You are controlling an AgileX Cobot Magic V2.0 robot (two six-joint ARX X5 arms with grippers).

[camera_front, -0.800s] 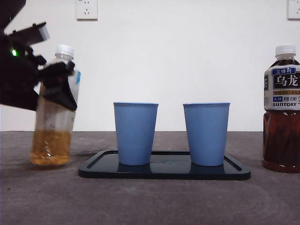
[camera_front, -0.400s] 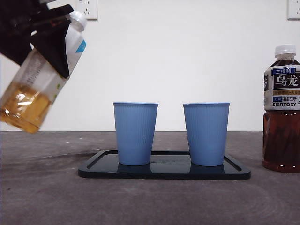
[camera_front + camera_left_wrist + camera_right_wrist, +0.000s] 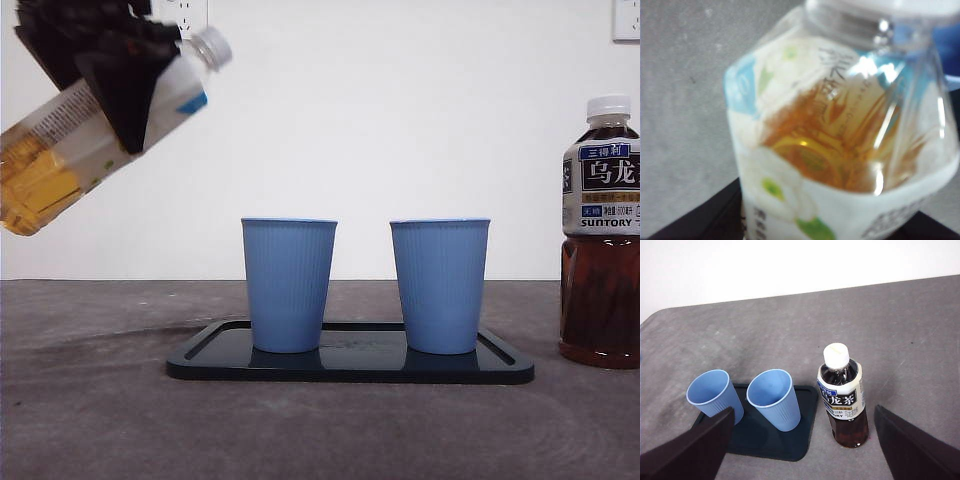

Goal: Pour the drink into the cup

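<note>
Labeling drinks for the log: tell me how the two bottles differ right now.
The pale tea bottle is tilted in the air, held by the left gripper; the dark Suntory bottle stands upright on the table. The first is partly full, the second nearly full. Both have white caps on.

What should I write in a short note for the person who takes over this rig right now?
Left gripper: shut on the tea bottle, held in the air and tilted, neck pointing toward the cups, white cap on it.
Right gripper: open, waiting above the table, holding nothing.
Two blue cups stand upright on the black tray; from above both look empty.
The dark bottle stands capped on the table beside the tray.
Done: bottle picked up and tilted.
Left: bring it over a cup and pour; the cap looks to be in the way.
</note>
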